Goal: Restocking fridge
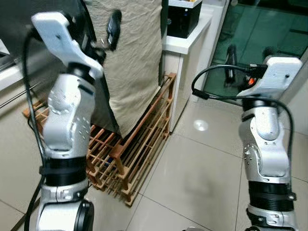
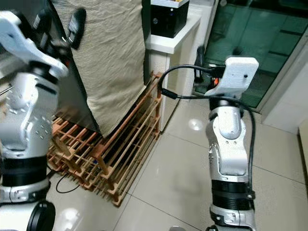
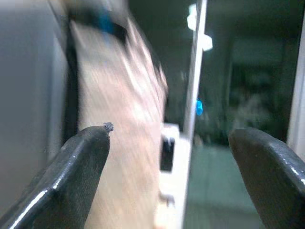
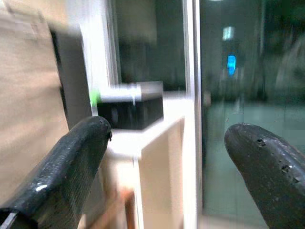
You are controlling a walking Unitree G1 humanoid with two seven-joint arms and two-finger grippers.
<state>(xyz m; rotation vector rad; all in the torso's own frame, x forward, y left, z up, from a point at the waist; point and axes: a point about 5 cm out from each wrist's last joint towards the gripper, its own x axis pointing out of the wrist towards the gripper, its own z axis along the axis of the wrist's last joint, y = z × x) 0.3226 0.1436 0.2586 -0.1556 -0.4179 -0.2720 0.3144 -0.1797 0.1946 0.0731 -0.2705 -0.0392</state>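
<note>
Left claw (image 3: 167, 157) wide, raised near cloth (image 1: 132, 62). Right claw (image 4: 169, 157) wide, raised right, facing black box (image 1: 184, 18) on tabletop (image 1: 187, 43). Wooden rack (image 1: 130, 159) on floor.

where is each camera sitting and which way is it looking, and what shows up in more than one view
Left eye view: on the head, looking forward and down at a wooden rack on the tiled floor; both silver arms show.
Right eye view: same head camera, same scene, shifted sideways.
Left wrist view: on the left wrist, looking along the open left gripper past the beige cloth, blurred.
Right wrist view: on the right wrist, looking along the open right gripper at the black box on the white counter.
Shared: cloth, black box, counter and dark glass door.
</note>
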